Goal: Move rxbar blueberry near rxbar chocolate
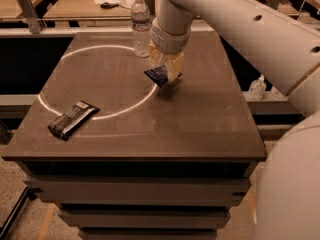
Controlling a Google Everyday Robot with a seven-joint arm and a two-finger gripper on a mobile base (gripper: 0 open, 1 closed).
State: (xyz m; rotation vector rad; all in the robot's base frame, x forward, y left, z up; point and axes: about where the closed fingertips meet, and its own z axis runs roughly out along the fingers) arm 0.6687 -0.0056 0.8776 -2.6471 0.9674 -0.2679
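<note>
the two fingers (pixel 175 66) hang over the far middle of the bench (pixel 200 119), clamped on the one rxbar blueberry (pixel 157 75), which sits tilted between them, lifted off the surface with its shadow just below. the one rxbar chocolate (pixel 73 119) lies flat well apart from the fingers, down toward the near left corner, across a pale ring of light (pixel 100 47). one water bottle (pixel 141 26) stands upright just behind the fingers, to their left.

Lab: white-circle test table (pixel 210 129), workbenches (pixel 75 6) behind; claw (pixel 166 73) holds rxbar blueberry (pixel 156 75) above table.
</note>
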